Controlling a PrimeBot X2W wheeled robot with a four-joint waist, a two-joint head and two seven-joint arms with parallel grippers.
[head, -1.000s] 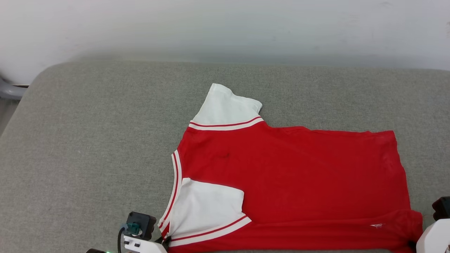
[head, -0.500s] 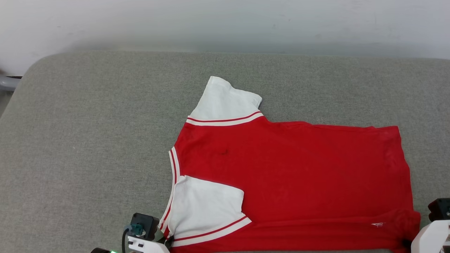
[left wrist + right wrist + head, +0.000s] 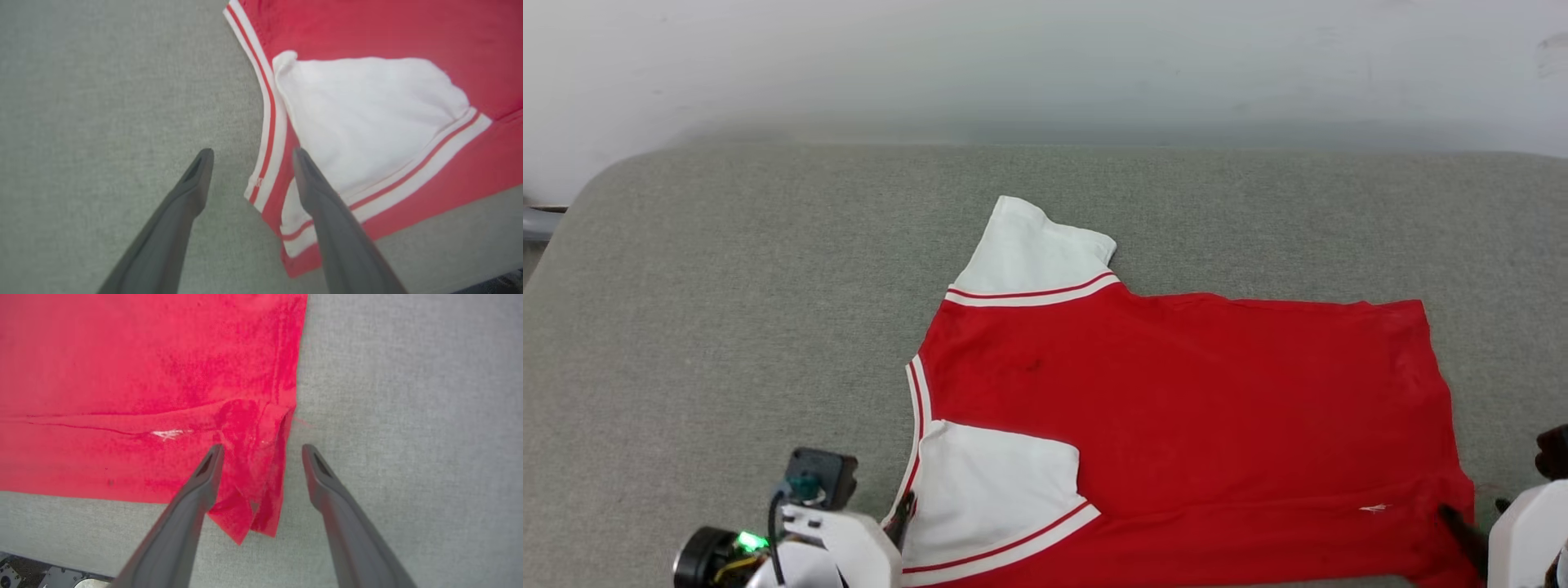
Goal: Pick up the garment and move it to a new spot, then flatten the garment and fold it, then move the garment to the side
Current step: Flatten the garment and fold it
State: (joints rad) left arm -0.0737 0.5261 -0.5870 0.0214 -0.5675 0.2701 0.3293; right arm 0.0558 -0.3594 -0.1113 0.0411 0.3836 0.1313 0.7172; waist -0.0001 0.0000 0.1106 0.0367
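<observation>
A second ago both were pinching near corners; now they are letting go, so the placing looks done. The left gripper (image 3: 252, 153) is standing wide, empty, straddling the striped collar edge of the garment (image 3: 1176, 392), which is lying spread on the grey cushion (image 3: 727, 286). The right gripper (image 3: 262, 447) is gaping, empty, around the rumpled hem corner.

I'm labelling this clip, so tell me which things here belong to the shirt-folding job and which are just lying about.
Job:
shirt
left claw, open
right claw, open

Just there:
cushion, under the shirt
wall
</observation>
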